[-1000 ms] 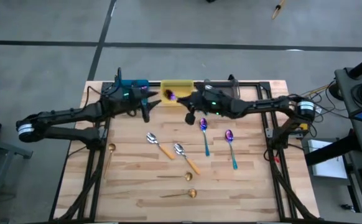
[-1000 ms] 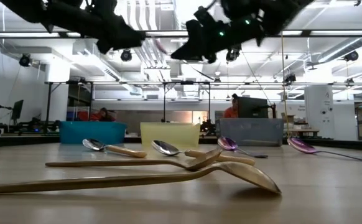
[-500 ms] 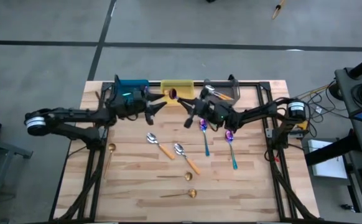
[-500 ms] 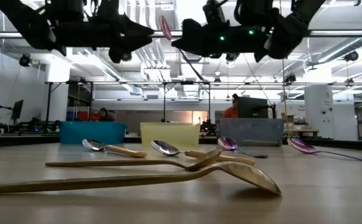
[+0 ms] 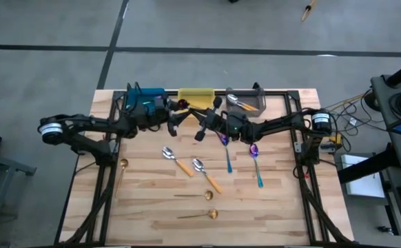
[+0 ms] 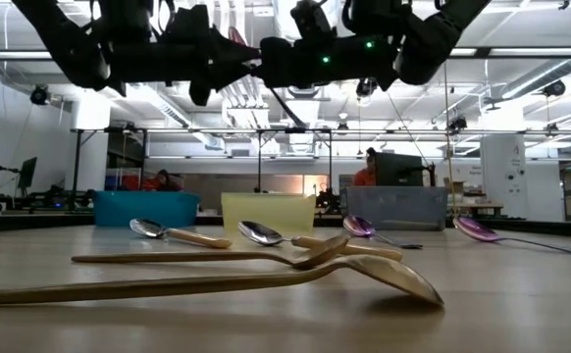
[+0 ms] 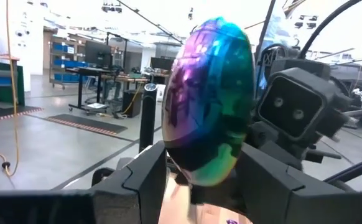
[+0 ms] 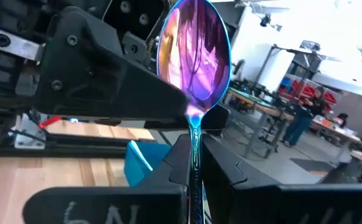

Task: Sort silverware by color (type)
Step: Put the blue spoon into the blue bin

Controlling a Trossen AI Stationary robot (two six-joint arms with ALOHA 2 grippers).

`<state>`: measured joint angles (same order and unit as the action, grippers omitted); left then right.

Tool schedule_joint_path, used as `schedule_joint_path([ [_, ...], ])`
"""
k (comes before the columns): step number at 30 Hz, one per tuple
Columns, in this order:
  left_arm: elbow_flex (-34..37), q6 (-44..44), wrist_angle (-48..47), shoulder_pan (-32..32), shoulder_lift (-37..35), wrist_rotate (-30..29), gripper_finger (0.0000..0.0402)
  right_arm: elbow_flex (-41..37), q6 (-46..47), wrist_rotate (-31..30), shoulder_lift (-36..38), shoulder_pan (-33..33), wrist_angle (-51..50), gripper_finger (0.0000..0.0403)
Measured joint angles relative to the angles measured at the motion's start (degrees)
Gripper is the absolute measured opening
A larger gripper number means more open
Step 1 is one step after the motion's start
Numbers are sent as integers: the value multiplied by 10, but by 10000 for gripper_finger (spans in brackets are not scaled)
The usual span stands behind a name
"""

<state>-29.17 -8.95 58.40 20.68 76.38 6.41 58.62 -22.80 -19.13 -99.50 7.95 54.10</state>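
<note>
My right gripper point(image 8: 192, 163) pinches the handle of an iridescent spoon point(image 8: 194, 53), bowl up, above the table's far side; my left gripper point(image 7: 196, 171) stands wide around that bowl, apparently for a handover toward the bins

Apart from a handwritten N on my right gripper, no text, label or number can be read with certainty in these views.

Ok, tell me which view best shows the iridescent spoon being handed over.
The right wrist view: the iridescent spoon fills it, handle pinched in the right tool. The left wrist view shows its bowl between the left tool's open fingers. High and low views show only a sliver.
</note>
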Motion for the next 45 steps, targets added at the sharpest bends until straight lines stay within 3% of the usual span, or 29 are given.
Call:
schedule_joint_path([
  [6,6,0,-3,0,0,-2,126,-1,-13,-5,0,-2,-12,12],
  [13,7,-2,-5,0,-1,-22,12,-2,4,-3,1,-2,-16,11],
  [19,7,-5,-20,0,-1,-23,4,3,21,-4,1,-1,-46,20],
  [28,7,10,-71,0,-23,-14,2,38,88,-8,8,0,-180,117],
  [34,7,64,-214,2,-62,-22,2,94,109,-3,9,0,-352,164],
  [41,7,97,-380,2,-89,-27,1,156,101,5,12,0,-528,185],
  [45,7,100,-403,2,-83,-27,1,168,98,89,12,2,-511,183],
])
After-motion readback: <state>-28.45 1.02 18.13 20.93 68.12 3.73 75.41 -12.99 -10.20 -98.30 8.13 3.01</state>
